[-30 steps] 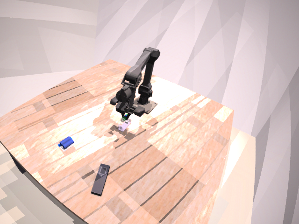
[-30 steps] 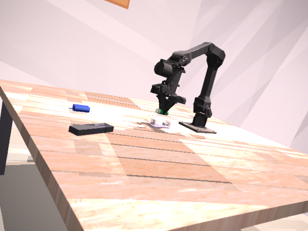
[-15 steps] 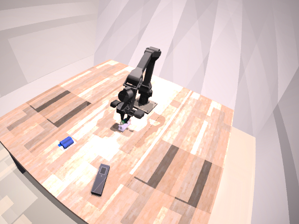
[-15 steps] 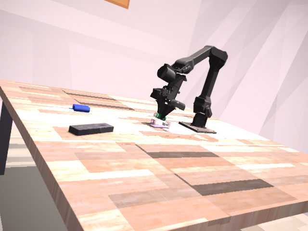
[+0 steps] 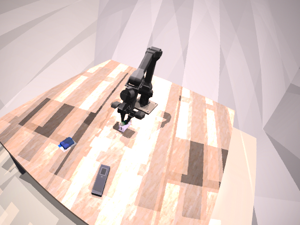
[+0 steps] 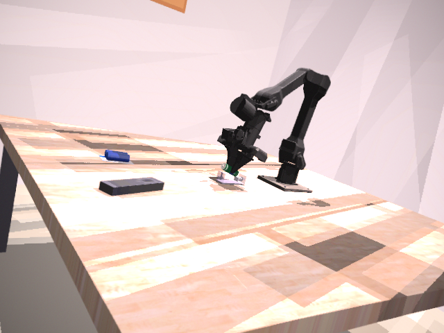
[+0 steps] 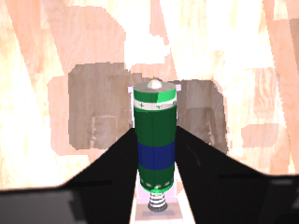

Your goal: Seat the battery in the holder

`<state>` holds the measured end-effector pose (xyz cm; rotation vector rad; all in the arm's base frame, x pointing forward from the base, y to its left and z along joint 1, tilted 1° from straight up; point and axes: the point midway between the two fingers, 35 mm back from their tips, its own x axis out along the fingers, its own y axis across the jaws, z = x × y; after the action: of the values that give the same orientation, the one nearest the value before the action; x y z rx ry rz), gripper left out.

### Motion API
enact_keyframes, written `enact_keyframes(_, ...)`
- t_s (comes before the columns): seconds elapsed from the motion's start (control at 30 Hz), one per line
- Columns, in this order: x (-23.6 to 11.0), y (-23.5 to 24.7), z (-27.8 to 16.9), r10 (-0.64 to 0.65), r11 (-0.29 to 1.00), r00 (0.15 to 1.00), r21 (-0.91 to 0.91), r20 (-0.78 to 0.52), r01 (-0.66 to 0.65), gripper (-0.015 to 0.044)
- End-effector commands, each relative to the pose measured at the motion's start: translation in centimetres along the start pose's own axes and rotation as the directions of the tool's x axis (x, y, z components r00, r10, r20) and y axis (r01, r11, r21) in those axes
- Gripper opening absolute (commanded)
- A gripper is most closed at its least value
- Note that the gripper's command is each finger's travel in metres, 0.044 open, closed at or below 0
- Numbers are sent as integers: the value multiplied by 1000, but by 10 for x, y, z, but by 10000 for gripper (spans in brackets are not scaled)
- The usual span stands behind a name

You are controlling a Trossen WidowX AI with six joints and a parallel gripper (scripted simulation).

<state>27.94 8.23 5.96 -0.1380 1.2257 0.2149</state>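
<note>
My gripper [image 5: 124,122] [image 6: 231,171] [image 7: 154,133] is shut on the green battery [image 6: 225,167] [image 7: 156,122], which has a blue band, at the pale lilac holder. The holder [image 5: 123,127] [image 6: 229,182] stands on the table under the fingers. The battery is tilted: its terminal end is raised above the holder's end in the exterior view, and its flat end is lower. In the wrist view the battery lines up with the holder, its flat end right by the coil spring [image 7: 157,203]. Whether it touches the spring cannot be told. The lip is mostly hidden behind the terminal end.
A dark oblong device [image 5: 101,180] [image 6: 131,186] lies on the table, away from the holder. A blue cylindrical object [image 5: 67,143] [image 6: 117,155] lies on a small white base farther off. The arm's base plate [image 5: 150,108] [image 6: 299,187] is near the holder.
</note>
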Motion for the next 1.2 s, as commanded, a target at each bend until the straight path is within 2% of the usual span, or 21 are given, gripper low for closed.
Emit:
enact_keyframes(0.0, 2, -1, -2, -4, 1000, 1000, 2, 23, 4, 75)
enact_keyframes(0.9, 9, -1, -12, -1, 1000, 983, 1, 184, 1, 75)
enact_keyframes(1.17, 9, -1, -17, 0, 1000, 982, 1, 188, 0, 75)
